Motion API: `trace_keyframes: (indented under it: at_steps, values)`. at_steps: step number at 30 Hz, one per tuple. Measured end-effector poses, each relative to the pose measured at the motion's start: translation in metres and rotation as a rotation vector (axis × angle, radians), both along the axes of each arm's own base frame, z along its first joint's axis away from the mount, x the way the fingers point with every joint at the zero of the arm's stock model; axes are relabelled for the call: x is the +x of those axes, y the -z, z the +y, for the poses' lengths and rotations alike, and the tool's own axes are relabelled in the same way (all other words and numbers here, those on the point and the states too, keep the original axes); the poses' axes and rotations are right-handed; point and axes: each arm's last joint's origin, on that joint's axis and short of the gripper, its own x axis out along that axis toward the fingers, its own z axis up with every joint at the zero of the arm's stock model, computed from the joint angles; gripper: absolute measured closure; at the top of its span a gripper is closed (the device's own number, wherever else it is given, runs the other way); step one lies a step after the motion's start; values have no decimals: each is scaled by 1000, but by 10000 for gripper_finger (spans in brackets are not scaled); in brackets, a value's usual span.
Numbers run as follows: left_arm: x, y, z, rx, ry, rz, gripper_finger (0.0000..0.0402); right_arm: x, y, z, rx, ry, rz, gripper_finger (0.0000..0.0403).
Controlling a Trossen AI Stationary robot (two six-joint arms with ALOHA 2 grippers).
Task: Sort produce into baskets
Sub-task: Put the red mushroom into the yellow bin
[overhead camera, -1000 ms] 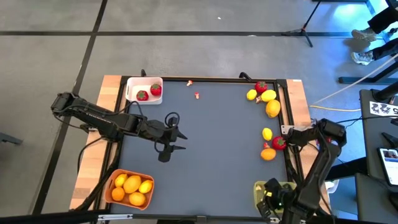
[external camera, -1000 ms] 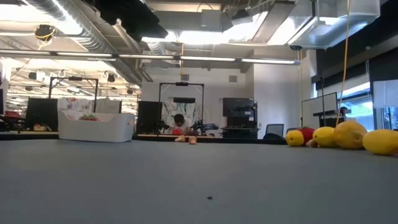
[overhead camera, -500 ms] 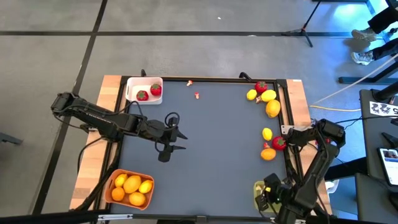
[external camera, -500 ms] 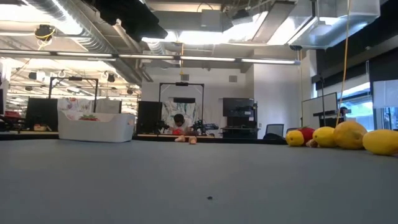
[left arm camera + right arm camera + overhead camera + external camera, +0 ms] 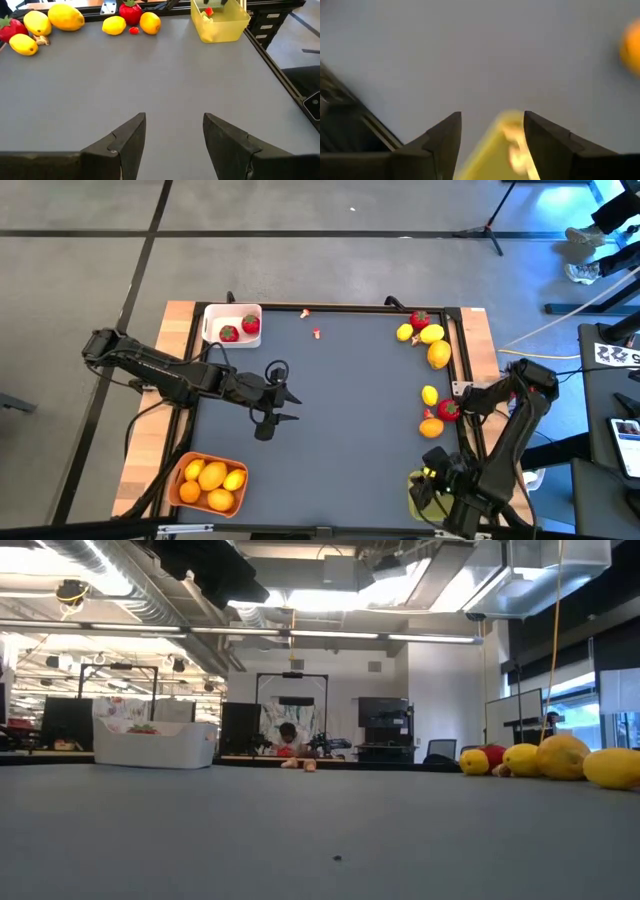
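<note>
The right end effector (image 5: 432, 492) hangs over the olive-green basket (image 5: 418, 483) at the tabletop's (image 5: 340, 400) near right corner, fingers parted, gripping nothing. The left end effector (image 5: 272, 418), released, waits mid-tabletop amid wide bare room. Loose produce (image 5: 432, 350) lines the right edge.

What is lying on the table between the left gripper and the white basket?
Nothing. In the high view, only bare dark table surface separates the left gripper from the white basket.

Dark grey table mat (image 5: 340, 410), pale wood table edge (image 5: 175, 320), grey floor with black tape line (image 5: 150, 240), tripod foot (image 5: 485, 230), office monitors (image 5: 380, 712) beyond table.
</note>
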Motion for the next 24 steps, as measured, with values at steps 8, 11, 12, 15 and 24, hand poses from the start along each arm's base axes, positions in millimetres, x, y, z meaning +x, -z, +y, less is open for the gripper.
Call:
trace_keyframes:
  at_steps: [8,11,12,15,24]
  values:
    - [0,0,0,-8,-5,0,208,34,-17,-33,-338,-117,-191,185]
    - [0,0,0,-28,-17,2,208,52,-17,-49,-435,-154,-147,185]
    - [0,0,0,-34,-21,2,208,58,-18,-55,-464,-163,-129,185]
    - [0,0,0,-52,-31,3,208,76,-18,-76,-542,-190,-60,185]
    - [0,0,1,-91,-99,9,208,122,-18,-145,-696,-242,139,184]
